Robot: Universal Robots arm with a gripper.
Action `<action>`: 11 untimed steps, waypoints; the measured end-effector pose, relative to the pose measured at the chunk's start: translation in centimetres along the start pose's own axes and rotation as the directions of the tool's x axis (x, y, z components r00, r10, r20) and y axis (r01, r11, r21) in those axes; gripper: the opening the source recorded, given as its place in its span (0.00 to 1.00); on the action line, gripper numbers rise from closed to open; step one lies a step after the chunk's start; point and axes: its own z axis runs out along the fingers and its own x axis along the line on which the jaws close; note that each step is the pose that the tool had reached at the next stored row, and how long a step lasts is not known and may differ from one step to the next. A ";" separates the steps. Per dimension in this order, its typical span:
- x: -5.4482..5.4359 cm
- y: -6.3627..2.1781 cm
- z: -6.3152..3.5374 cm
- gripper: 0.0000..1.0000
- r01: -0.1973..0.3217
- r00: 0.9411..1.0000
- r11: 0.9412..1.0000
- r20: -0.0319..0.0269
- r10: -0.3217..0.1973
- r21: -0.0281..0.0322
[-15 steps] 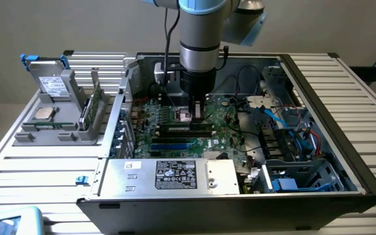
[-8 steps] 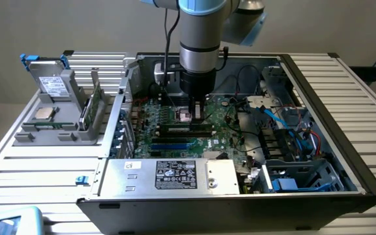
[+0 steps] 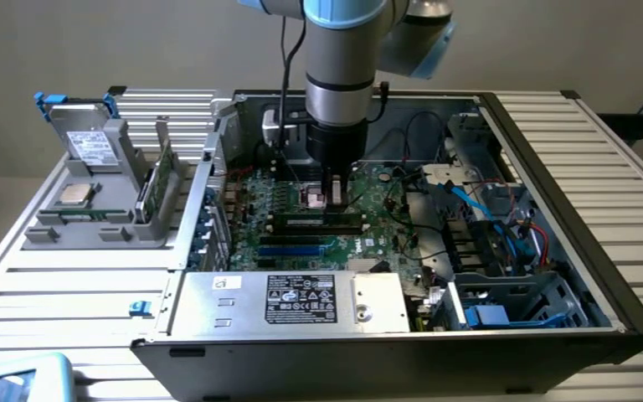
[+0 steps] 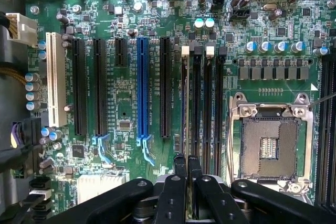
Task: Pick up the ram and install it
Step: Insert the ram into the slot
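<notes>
Low inside the open computer case [image 3: 562,176], the gripper [image 4: 187,165] has its two black fingers pressed almost together, and they appear to pinch the top edge of the ram [image 4: 185,108]. The ram stands edge-up in one of the black memory slots on the green motherboard [image 4: 123,77]. In the exterior view the gripper [image 3: 338,201] sits right on the ram [image 3: 316,221], a long dark stick lying along its slot. Just beside the memory slots is the empty silver-framed processor socket [image 4: 270,148], and on their other side run a blue expansion slot [image 4: 142,87] and a white one [image 4: 55,77]. A grey power supply [image 3: 288,297] fills the case's near edge. On the exterior view's left, a grey holder [image 3: 87,228] carries a green card [image 3: 156,180] and a processor chip [image 3: 74,194].
</notes>
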 end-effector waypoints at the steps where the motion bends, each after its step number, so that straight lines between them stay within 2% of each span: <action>1: 0.0 0.00 0.02 0.13 0.000 1.000 1.000 0.000 0.000 0.000; 11: 0.0 -0.13 0.05 0.13 0.000 1.000 1.000 0.000 0.000 0.000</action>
